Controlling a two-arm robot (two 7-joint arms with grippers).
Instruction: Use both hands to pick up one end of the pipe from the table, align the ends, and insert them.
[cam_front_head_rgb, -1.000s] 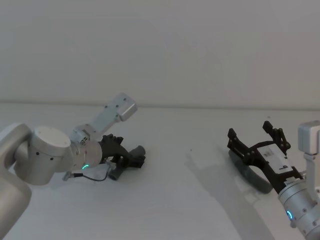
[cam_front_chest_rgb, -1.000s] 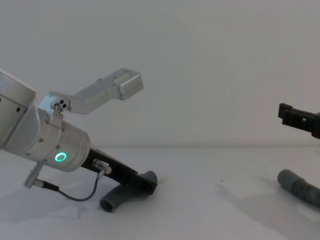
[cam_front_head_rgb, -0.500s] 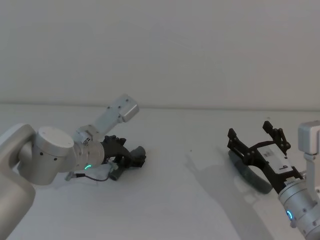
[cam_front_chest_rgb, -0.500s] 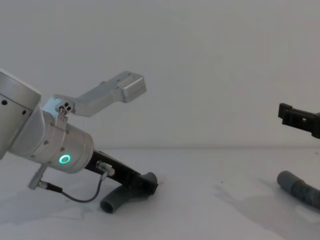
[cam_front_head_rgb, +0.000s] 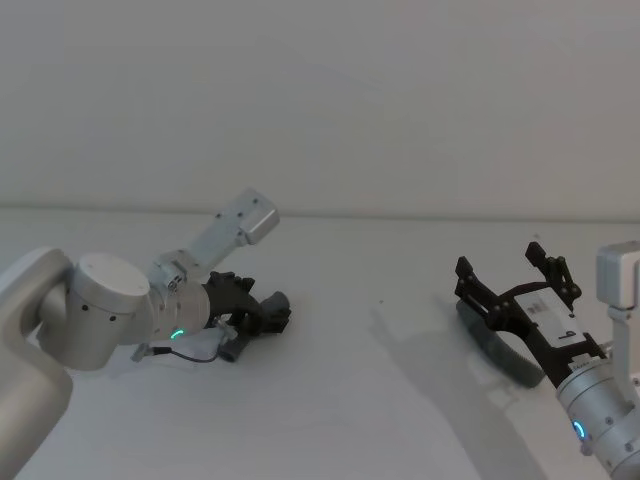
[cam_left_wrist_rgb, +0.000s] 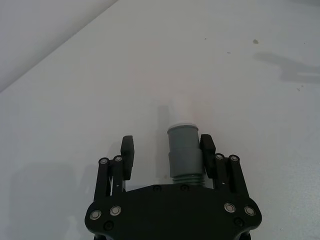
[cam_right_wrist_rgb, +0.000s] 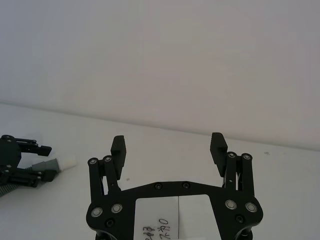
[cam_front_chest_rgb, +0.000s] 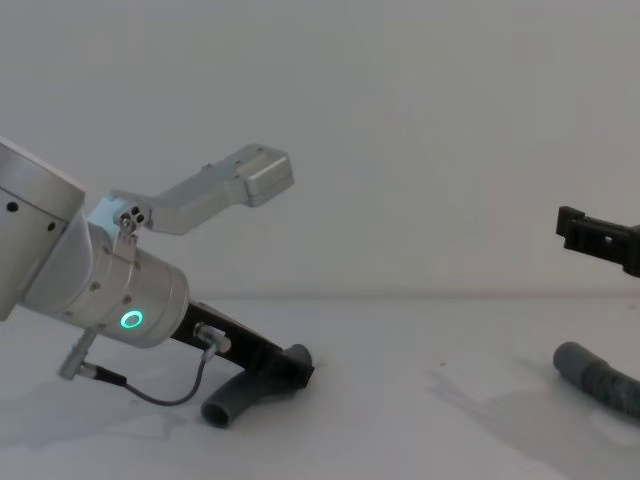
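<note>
Grey ribbed pipe piece (cam_left_wrist_rgb: 184, 150), white-tipped, on table (cam_front_head_rgb: 380, 400); straddled by left hand (cam_left_wrist_rgb: 167, 148), spread, not yet clamped; second piece (cam_front_chest_rgb: 600, 378) beneath right hand (cam_right_wrist_rgb: 169, 145), spread, hovering; lifting, aligning, inserting apparently all outstanding.

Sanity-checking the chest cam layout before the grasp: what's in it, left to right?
The green ring on the left wrist → left tool straddling one pipe piece → second pipe piece, with the right tool above it.
</note>
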